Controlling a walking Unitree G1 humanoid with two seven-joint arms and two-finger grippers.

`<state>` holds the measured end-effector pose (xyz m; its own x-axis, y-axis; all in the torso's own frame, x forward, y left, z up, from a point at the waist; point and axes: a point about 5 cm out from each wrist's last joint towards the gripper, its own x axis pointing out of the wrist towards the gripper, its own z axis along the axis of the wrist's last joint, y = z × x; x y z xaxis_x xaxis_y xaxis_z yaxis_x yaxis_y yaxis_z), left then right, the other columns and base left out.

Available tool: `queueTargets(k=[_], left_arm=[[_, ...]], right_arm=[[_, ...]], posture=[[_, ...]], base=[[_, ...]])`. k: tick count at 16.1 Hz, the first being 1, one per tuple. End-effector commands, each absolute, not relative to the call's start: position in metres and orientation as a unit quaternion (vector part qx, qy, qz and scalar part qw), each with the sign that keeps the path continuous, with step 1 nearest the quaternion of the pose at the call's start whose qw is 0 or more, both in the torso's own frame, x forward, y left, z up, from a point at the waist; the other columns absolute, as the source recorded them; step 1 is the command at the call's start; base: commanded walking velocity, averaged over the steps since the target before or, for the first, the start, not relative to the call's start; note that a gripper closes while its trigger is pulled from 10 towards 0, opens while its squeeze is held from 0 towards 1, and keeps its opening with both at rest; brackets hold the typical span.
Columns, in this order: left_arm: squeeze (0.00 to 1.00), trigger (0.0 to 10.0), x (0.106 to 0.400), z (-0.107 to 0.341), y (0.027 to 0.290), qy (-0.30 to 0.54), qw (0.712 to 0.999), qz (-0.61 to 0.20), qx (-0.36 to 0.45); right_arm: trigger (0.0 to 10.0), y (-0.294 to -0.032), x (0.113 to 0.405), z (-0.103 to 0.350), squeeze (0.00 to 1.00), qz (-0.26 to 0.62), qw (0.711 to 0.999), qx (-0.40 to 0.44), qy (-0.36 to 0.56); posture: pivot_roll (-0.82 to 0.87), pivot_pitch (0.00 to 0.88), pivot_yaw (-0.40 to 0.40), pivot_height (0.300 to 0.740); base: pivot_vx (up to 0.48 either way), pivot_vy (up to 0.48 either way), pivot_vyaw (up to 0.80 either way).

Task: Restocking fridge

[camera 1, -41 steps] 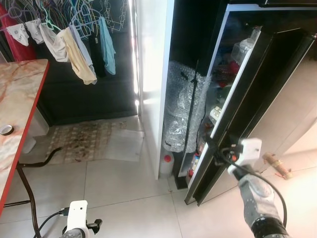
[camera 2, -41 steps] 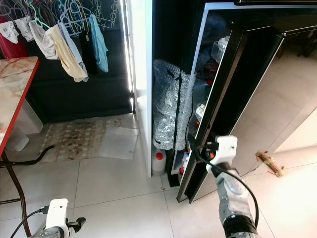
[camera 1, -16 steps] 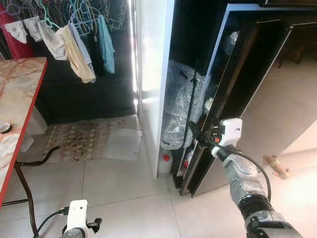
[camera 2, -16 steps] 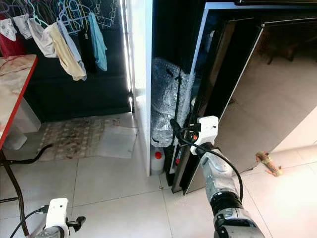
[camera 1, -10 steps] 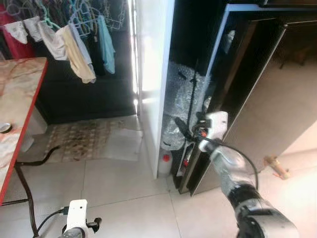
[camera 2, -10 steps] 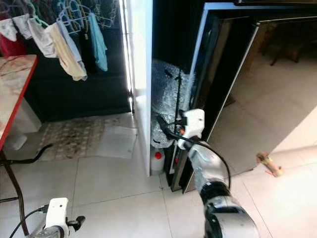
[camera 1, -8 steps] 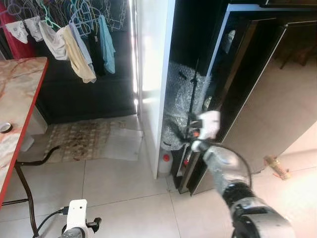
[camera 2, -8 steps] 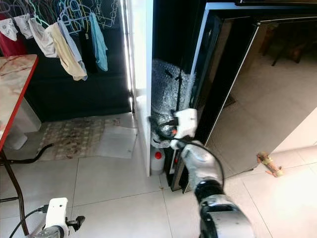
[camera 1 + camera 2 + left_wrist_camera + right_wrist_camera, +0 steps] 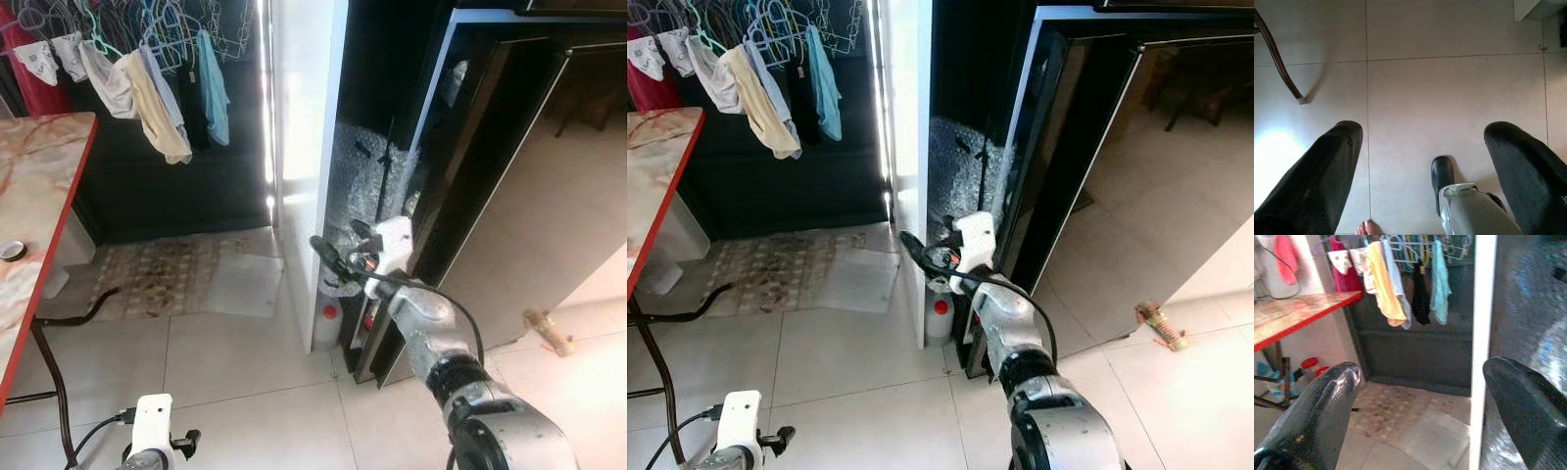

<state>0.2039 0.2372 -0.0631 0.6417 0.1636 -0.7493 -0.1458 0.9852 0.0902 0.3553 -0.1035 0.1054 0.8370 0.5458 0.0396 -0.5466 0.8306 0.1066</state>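
Observation:
The black fridge (image 9: 436,88) stands at the right, its glossy door (image 9: 529,215) swung nearly closed with a narrow gap left along the front edge. A few items show dimly through that gap. My right gripper (image 9: 328,253) is raised in front of the slot between the white wall and the fridge, left of the door's edge, open and holding nothing. In the right wrist view its fingers (image 9: 1327,401) stand wide apart, facing the hanging clothes. My left gripper (image 9: 1425,142) hangs low over the floor tiles, open and empty.
A bubble-wrapped bundle (image 9: 358,186) fills the slot beside the white wall (image 9: 304,147), with a red-capped bottle (image 9: 329,321) below it. A red-edged table (image 9: 39,196) is at the left, clothes on hangers (image 9: 147,78) and a mat (image 9: 167,279) behind. A person's toes (image 9: 1365,226) are near my foot.
The fridge door has swung from well open to nearly closed. My right gripper has moved left off the door's edge to the slot beside the wall.

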Motion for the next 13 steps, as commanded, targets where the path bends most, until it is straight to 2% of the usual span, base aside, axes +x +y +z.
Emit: queueTargets(k=[1,2,3,5,6,13], left_arm=[[0.00,10.0,0.202,-0.065,0.236,0.418,0.904,0.085,0.004],[0.00,10.0,0.202,-0.065,0.236,0.418,0.904,0.085,0.004],[0.00,10.0,0.202,-0.065,0.236,0.418,0.904,0.084,0.004],[0.00,10.0,0.201,-0.065,0.235,0.418,0.905,0.080,0.006],[0.00,10.0,0.201,-0.065,0.235,0.415,0.906,0.083,0.003],[0.00,10.0,0.201,-0.064,0.238,0.412,0.907,0.085,0.016]], right_arm=[[10.0,-0.116,0.355,0.107,0.00,0.252,0.966,0.042,-0.025],[10.0,-0.131,0.356,0.113,0.00,0.227,0.972,0.042,-0.041],[10.0,-0.142,0.354,0.119,0.00,0.238,0.970,0.011,-0.057],[10.0,-0.148,0.344,0.115,0.00,0.256,0.965,-0.007,-0.059],[10.0,-0.154,0.331,0.108,0.00,0.265,0.963,-0.014,-0.055],[10.0,-0.204,0.263,0.083,0.00,0.178,0.984,-0.001,-0.028]], posture=[[-0.12,0.000,-0.035,0.740],[-0.13,0.000,-0.029,0.740],[-0.14,0.000,-0.024,0.740],[-0.14,0.000,-0.029,0.740],[-0.14,0.000,-0.035,0.740],[-0.17,0.000,-0.018,0.740]], base=[[0.000,0.000,0.00],[0.000,0.000,0.00],[0.000,0.000,0.00],[0.000,0.000,0.00],[0.000,0.000,0.00],[0.000,0.000,0.00]])
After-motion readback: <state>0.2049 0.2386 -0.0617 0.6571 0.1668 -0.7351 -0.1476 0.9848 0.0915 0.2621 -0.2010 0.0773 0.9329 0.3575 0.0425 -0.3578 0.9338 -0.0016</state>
